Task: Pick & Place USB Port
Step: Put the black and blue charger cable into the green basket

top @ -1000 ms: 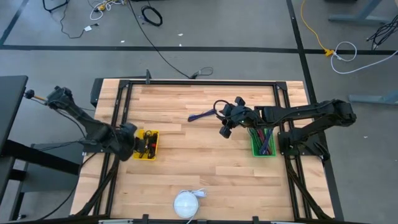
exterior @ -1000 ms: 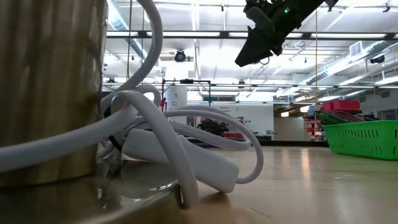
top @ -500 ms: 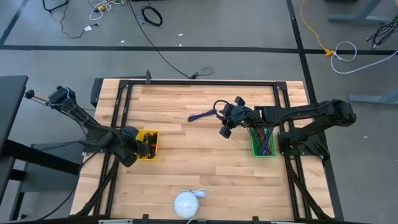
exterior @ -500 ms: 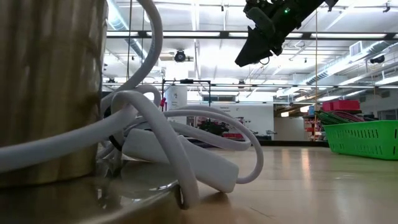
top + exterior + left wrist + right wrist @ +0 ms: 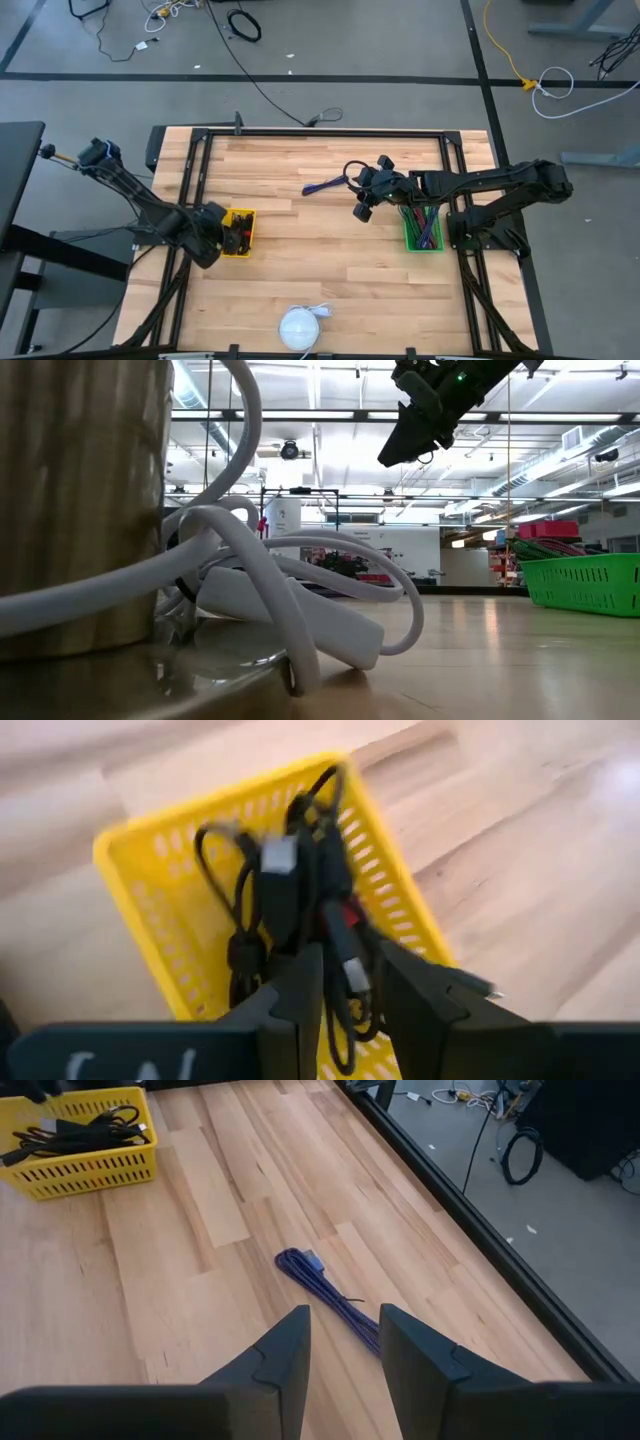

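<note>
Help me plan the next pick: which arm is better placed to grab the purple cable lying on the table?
Probably the right. The right gripper hovers open beside the purple cable; the left gripper is over the yellow basket, far across.

Both arms matte black, slim jointed links. Left gripper (image 5: 345, 1005) and right gripper (image 5: 340, 1355): two flat, angular black fingers each. Green LED just behind right gripper (image 5: 405, 445), thin cables alongside.

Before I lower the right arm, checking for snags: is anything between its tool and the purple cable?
Nothing visible. The right tool hangs open above bare table, with the purple cable lying free just ahead of its fingers.
</note>
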{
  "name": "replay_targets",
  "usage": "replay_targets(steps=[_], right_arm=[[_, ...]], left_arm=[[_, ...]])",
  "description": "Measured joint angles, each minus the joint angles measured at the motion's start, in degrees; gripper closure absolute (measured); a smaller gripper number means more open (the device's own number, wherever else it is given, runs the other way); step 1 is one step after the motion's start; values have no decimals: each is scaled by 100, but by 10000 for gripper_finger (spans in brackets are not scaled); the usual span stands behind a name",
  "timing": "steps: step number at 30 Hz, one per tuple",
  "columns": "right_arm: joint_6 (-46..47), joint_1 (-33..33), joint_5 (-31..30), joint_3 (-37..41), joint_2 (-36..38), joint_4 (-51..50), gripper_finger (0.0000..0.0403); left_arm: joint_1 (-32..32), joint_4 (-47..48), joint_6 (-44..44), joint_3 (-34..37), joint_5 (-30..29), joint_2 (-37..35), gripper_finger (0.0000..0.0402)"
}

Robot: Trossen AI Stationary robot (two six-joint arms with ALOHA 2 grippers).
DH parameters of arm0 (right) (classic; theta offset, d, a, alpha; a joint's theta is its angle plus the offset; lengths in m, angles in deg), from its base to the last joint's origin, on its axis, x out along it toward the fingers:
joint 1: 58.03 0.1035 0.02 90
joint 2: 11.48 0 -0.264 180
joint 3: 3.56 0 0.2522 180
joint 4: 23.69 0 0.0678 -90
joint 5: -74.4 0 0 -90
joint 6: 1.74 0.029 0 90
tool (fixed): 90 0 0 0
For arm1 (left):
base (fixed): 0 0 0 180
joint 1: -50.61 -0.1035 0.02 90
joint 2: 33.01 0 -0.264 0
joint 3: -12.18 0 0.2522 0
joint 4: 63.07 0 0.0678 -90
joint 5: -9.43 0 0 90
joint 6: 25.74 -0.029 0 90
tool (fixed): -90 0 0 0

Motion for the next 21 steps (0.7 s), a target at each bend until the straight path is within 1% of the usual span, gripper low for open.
replay_targets(steps=[2,5,7,8,11,14,18,21], right_arm=[[0,0,0,0,0,0,280],[0,0,4,0,0,0,280],[11,0,17,0,0,1,280],[24,-1,87,0,0,6,280],[-43,-2,262,2,-62,290,280],[-466,-20,521,2,-296,783,280],[-693,-211,1318,2,-874,1566,280],[-1014,-367,1544,2,-1438,1850,280]], left_arm=[[2,65,-435,-187,-264,0,299],[-36,66,-1286,-458,-965,0,299],[-193,65,-1946,-644,-1406,0,299],[-318,65,-2294,-732,-1536,0,299],[-771,63,-3327,-981,-1643,0,299],[-1279,-22,-4224,-1081,-1664,-2,299],[-1882,-263,-5324,-1081,-1683,0,299],[-2145,-347,-5946,-1081,-1682,0,299]])
